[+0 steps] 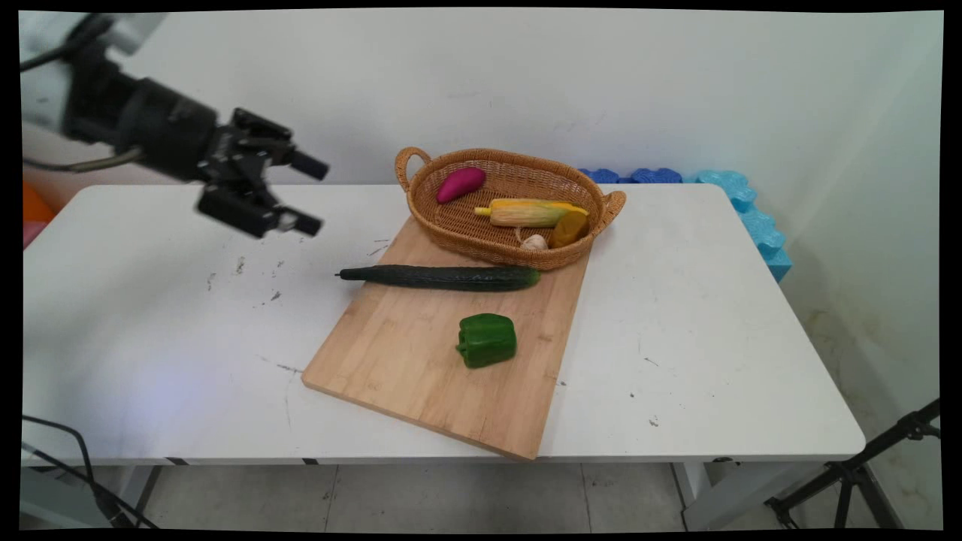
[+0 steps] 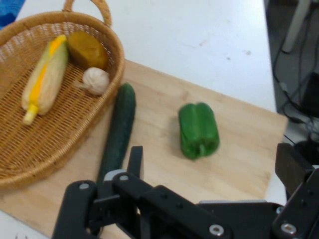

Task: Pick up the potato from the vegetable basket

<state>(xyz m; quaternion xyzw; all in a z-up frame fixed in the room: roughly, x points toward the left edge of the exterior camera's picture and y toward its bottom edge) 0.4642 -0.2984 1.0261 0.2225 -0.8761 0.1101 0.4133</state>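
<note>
Two fingers of the gripper [image 1: 310,194] spread apart, empty; nearest, the cucumber [image 1: 440,277] on the board [image 1: 398,361].

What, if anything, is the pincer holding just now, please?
Nothing: the pincer is open and empty, raised above the table.

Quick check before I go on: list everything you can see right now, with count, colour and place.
cutting board: 1, light wood, mid-table, angled
wicker basket: 1, brown, on board's far end
cucumber: 1, dark green, on board beside basket, stem end overhanging
green bell pepper: 1, on board, near side
corn cob: 1, yellow, in basket
garlic bulb: 1, whitish, in basket
potato: 1, brown, in basket
purple sweet potato: 1, in basket
foam mats: blue, behind table
gripper: 1, black, open, above table's left
</note>
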